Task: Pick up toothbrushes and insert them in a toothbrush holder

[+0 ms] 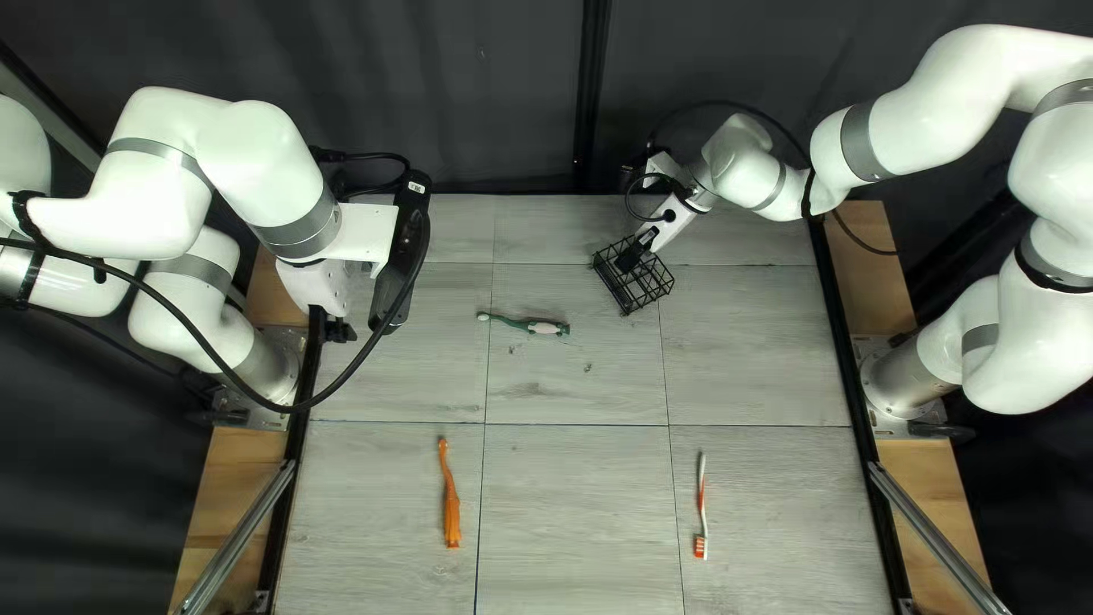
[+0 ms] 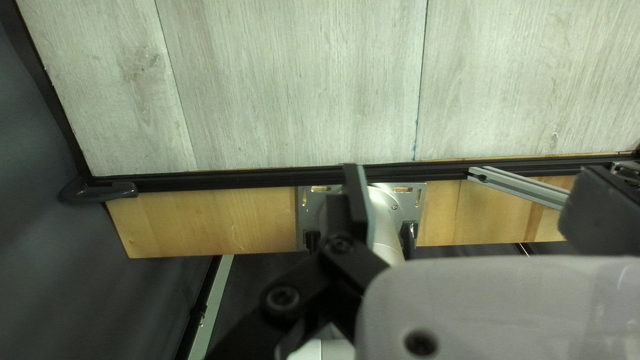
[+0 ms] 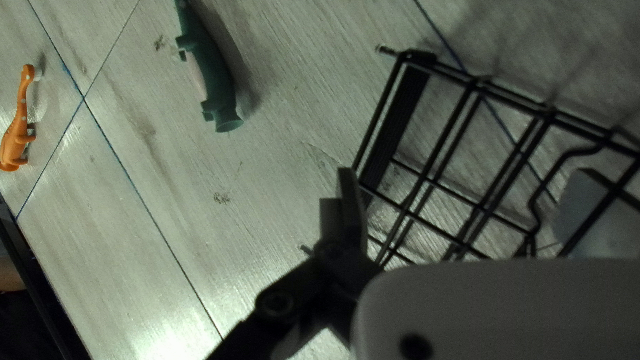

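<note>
Top left view: three toothbrushes lie apart on the pale surface [image 1: 575, 501]. The green toothbrush [image 1: 529, 325] is just above the centre of the frame, lying nearly crosswise. The orange toothbrush [image 1: 450, 501] points up and down the frame at lower left of centre, and the red-and-white toothbrush [image 1: 703, 513] does much the same at lower right, its bristled head toward the bottom edge. The black wire basket [image 1: 647, 287] (the holder, by the look of it) sits in the upper middle, with the right arm's tool [image 1: 638, 251] reaching down to it from the upper right. The left arm's tool [image 1: 329, 328] is well away from all three brushes, over by the left edge of the surface.

In the left wrist view, that tool is spread wide, with the left arm's base [image 2: 383, 223] seen between its fingers.

In the right wrist view, the tool's fingers are likewise spread; one stands beside a basket corner, the other shows through the wires, and whether either touches cannot be told. The green and orange toothbrushes lie off to one side, the green one nearer the basket
</note>
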Tool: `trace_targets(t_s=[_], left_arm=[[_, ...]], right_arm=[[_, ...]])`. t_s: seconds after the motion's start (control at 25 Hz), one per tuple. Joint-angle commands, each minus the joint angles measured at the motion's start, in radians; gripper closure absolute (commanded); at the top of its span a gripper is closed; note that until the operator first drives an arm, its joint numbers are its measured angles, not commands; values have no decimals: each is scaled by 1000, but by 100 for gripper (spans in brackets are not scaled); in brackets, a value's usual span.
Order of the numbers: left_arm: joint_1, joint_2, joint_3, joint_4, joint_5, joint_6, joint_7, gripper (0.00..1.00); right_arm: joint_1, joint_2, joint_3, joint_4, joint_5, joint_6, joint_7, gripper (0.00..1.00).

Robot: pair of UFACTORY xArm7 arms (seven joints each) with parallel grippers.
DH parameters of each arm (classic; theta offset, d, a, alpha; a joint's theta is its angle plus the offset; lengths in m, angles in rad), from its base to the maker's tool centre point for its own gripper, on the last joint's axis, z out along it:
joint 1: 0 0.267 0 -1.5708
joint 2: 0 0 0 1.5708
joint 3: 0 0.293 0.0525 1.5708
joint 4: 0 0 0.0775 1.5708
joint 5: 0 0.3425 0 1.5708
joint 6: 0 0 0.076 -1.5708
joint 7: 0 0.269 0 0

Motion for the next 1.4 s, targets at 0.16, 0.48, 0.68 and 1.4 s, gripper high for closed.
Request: trace_targets(t_s=[0.16, 0.48, 0.68, 1.4], left_arm=[[0, 0, 0, 0, 0, 0, 0, 0], [0, 0, 0, 0, 0, 0, 0, 0], [0, 0, 0, 0, 0, 0, 0, 0], [0, 0, 0, 0, 0, 0, 0, 0]], right_arm=[[-8, 8, 3, 2, 23, 14, -22, 0], [-26, 31, 6, 17, 55, 46, -62, 0], [-17, 33, 12, 29, 49, 49, -44, 0], [47, -69, 22, 22, -98, 27, 138, 0]])
